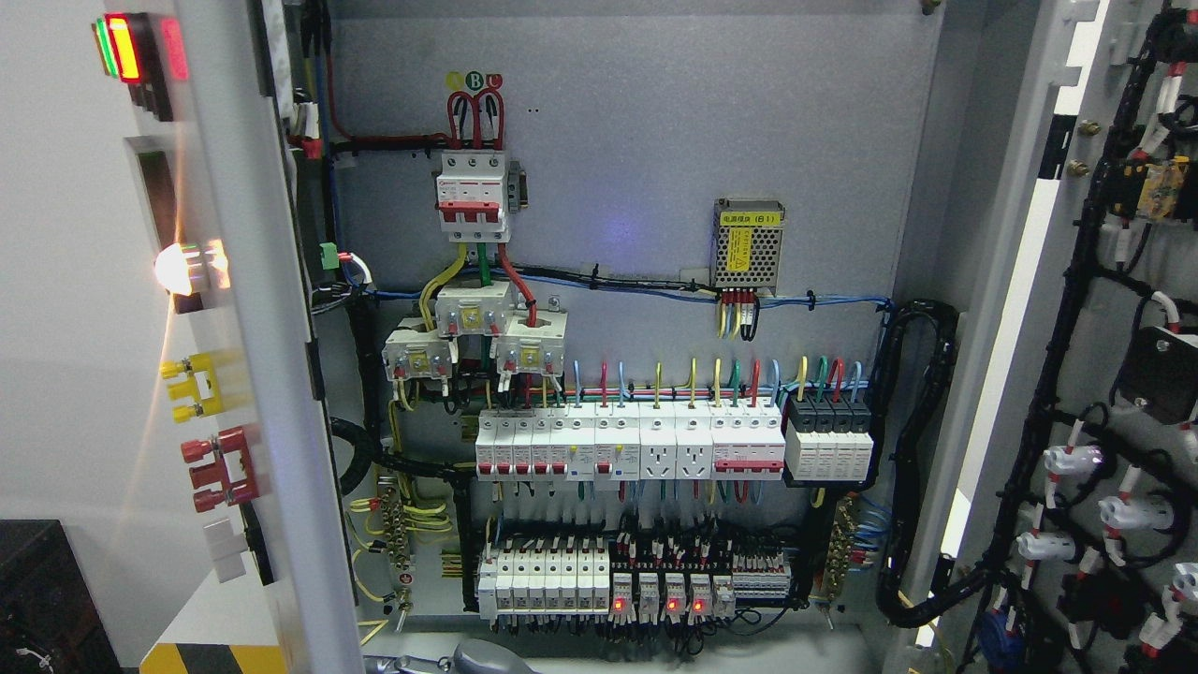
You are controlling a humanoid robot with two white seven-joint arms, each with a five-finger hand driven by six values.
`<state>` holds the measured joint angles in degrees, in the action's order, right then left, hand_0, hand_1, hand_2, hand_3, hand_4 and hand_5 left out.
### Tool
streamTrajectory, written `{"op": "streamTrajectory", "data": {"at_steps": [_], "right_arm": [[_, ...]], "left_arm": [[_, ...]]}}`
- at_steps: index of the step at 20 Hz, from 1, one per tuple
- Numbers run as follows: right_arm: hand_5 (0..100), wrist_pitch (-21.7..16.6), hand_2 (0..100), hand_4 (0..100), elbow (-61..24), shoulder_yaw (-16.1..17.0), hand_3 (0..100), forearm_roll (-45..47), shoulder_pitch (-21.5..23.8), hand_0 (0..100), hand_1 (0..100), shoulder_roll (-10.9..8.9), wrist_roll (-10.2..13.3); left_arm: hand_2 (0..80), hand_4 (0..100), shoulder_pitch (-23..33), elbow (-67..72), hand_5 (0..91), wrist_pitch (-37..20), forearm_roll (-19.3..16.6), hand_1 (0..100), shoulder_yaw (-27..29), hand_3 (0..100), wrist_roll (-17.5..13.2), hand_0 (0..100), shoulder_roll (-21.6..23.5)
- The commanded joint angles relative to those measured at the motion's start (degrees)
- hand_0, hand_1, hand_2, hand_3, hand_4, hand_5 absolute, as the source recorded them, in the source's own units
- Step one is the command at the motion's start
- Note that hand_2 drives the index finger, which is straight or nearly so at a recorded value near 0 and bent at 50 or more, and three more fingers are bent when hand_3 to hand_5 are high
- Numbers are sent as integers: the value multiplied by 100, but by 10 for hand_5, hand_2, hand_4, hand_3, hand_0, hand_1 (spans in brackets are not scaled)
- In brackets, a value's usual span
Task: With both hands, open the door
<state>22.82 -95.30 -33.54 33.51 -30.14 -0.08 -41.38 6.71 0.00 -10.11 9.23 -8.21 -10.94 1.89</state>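
**A:** Head view first. Where do the doors stand?

**B:** The right looks swung wide, the left only partly open. The left door [253,374] runs down the left of the frame, nearly edge-on to me, with its lamps [126,47] at the upper left. The right door [1104,374] fills the right side, its wired inner face towards me. I'd not call the opening done yet: the left door must still swing further out.

**A:** And the robot hand?

**B:** I only see a grey rounded piece [487,657] at the bottom edge, left of middle. It may belong to the left arm. I cannot tell whether it is the robot hand, or whether it is open or closed. Nothing of the right arm shows.

**A:** What worries you from here?

**B:** The exposed inside. Red lights glow on the lowest row of modules [655,599], so I take the cabinet as live. That grey piece sits just below them. If I lift it blindly, it could knock the switches [627,445] in the centre or catch loose wires.

**A:** Anything in the way at the sides?

**B:** A thick black cable bundle [922,449] loops at the centre right, between the panel and the right door. The wiring on that door could snag fingers if I push it further. A dark box [47,599] sits at the lower left, beside the left door, and might limit its swing.
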Motion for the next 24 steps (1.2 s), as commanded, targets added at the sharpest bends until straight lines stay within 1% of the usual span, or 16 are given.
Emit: {"op": "streamTrajectory", "data": {"at_steps": [1,4,7,10,12,19,21,24], "right_arm": [[0,12,0,0,275,-293,0,-20,-133,0,0,351,-1],[0,12,0,0,284,-416,0,-29,-150,0,0,377,7],[0,12,0,0,327,-408,0,-20,-177,0,0,404,7],[0,12,0,0,415,-425,0,-11,-177,0,0,491,-1],[0,12,0,0,442,-530,0,-20,-168,0,0,518,7],[0,12,0,0,486,-741,0,-29,-221,0,0,544,7],[0,12,0,0,600,-803,0,-29,-291,0,0,632,7],[0,12,0,0,776,-829,0,-29,-405,0,0,702,7]], "left_arm": [[0,0,5,-185,0,-18,0,0,4,0,4,0,13],[0,0,5,-185,0,-18,0,0,-5,0,4,0,13],[0,0,5,-185,0,-18,0,0,-5,0,4,0,13],[0,0,5,-185,0,-18,0,0,-5,0,4,0,13],[0,0,5,-185,0,-26,0,0,-5,0,4,0,13],[0,0,5,-185,0,-17,0,0,-5,0,4,0,13],[0,0,5,-185,0,-17,0,0,-5,0,4,0,13],[0,0,5,-185,0,-17,-9,0,-5,0,4,0,13]]}}
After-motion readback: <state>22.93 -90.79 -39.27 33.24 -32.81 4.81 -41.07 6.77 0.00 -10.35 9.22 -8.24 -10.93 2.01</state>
